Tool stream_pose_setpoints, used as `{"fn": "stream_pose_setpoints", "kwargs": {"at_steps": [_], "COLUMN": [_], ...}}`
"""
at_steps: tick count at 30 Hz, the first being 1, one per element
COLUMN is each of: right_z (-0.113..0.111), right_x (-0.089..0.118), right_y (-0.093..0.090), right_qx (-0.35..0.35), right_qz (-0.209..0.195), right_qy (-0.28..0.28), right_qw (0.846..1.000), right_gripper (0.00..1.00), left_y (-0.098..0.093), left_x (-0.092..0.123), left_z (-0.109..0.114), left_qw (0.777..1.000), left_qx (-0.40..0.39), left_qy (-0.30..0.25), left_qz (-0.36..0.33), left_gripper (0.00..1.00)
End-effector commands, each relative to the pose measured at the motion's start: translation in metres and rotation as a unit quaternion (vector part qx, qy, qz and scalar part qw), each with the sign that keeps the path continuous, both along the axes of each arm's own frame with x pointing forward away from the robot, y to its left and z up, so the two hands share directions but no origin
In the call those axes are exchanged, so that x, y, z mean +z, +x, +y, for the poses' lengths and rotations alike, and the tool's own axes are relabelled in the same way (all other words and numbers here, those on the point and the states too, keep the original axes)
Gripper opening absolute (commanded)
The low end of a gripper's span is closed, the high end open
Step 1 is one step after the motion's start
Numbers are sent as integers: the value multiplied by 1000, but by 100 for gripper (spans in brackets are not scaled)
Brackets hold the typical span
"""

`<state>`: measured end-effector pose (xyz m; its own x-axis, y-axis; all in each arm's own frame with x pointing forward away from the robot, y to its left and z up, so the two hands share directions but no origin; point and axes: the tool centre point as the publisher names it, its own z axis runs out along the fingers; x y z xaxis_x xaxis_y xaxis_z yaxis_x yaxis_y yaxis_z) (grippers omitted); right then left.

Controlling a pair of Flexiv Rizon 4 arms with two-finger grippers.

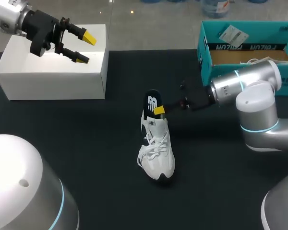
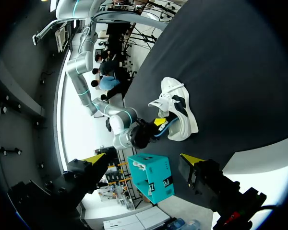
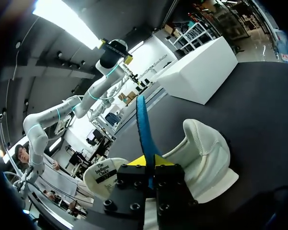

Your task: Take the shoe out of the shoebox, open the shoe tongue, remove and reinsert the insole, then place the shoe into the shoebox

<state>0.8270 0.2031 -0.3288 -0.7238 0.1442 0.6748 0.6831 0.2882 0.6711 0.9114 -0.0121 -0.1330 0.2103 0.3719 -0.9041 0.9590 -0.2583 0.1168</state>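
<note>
Task progress at the insole stage. The shoe (image 1: 156, 152) stands out of the shoebox (image 1: 205, 62) on the black counter (image 1: 86, 143), near its middle. Its toe points toward the robot and its laces (image 1: 155, 143) are slack.

The right pincer (image 1: 158, 110) sits at the heel end. Its yellow tips are closed from both sides on the insole (image 1: 151, 101), which it holds upright and on edge above the heel opening. In the right wrist view the insole (image 3: 143, 124) rises as a thin blue strip from between the tips, with the white heel (image 3: 204, 153) just beside it. Its lower end is still inside the shoe.

The left pincer (image 1: 85, 48) hangs over the white block (image 1: 53, 72) at the far left, well apart from the shoe, with its tips spread wide and nothing between them.

Judged done: unboxing, and the tongue opened enough to give access to the insole. Judged in hand: removal of the insole. Judged left: putting the insole back in flat, then placing the shoe in the shoebox, which sits open at the far right of the counter.
</note>
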Motion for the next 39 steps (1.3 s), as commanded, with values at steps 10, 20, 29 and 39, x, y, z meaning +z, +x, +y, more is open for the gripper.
{"fn": "stream_pose_setpoints", "kwargs": {"at_steps": [10,20,29,39], "right_z": [0,-5,-9,-2], "right_x": [10,21,14,-3], "right_y": [3,22,34,25], "right_qx": [-15,-6,-28,-33], "right_qz": [-15,-35,-33,16], "right_qy": [-29,-42,-28,0], "right_qw": [999,998,999,999], "right_gripper": [45,40,0,0], "left_y": [-1,-1,-1,-1], "left_x": [0,0,0,0], "left_z": [0,0,0,0], "left_qw": [1000,1000,1000,1000], "left_qx": [0,0,0,0], "left_qy": [1,1,1,1], "left_qz": [-1,-1,-1,-1], "left_gripper": [100,100,100,100]}}
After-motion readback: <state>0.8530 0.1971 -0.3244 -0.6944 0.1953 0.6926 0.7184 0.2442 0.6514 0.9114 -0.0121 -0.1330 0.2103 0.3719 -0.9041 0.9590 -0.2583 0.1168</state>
